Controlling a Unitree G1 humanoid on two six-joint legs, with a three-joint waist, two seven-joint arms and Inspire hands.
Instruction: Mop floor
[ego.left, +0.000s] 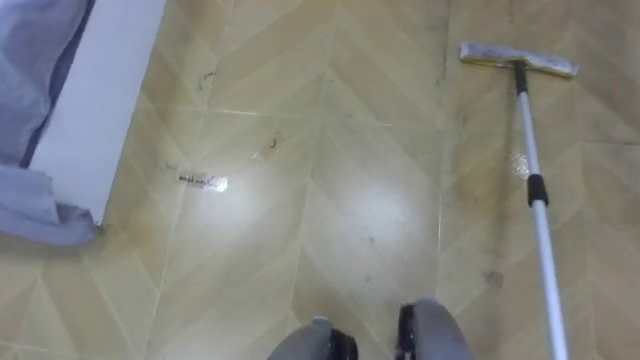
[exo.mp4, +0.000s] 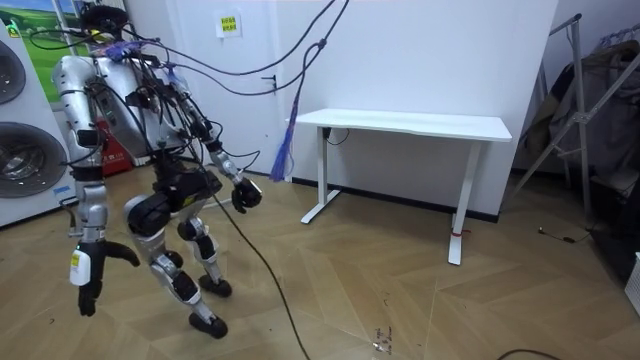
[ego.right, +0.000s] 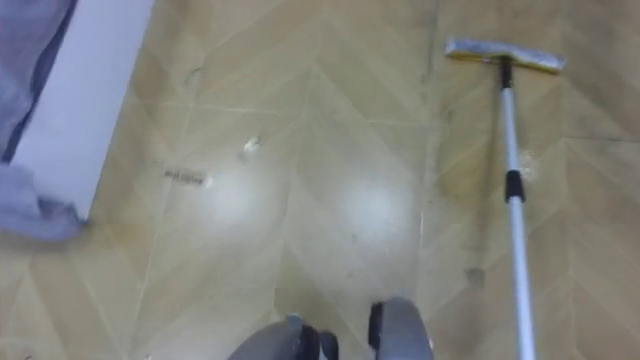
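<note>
Pale wood-patterned floor (ego.left: 330, 200) in a zigzag lay, seen from the robot's head looking down. At far left a grey-blue cloth (ego.left: 30, 60) hangs over a white panel (ego.left: 100, 100) and trails onto the floor. Just right of the panel lies a small dark scrap (ego.left: 200, 181) beside a patch of glare, probably the kind of dirt the mopping is meant for. At far right the mop (ego.left: 535, 200) rests with only its head on the floor. Its flat head (ego.left: 517, 59) is at the end farthest from the robot, and its pale pole runs back toward the robot's right side and out past the bottom edge. The pole is held up out of view, and the near end of the pole looks handiest for the right hand.

From the room camera, left to right: washing machines (exo.mp4: 25, 150), then the robot in front of them, knees bent, one foot ahead of the other. Its right hand (exo.mp4: 85, 270) hangs low at its side with fingers straight and thumb spread, holding nothing — free to take the pole. Its left hand (exo.mp4: 243, 195) is held forward at hip height; whether it is open or closed I cannot tell. Farther right a purple strap hangs from the overhead cables, then comes a white worktop (exo.mp4: 410, 124), then a drying rack (exo.mp4: 580, 110).
</note>
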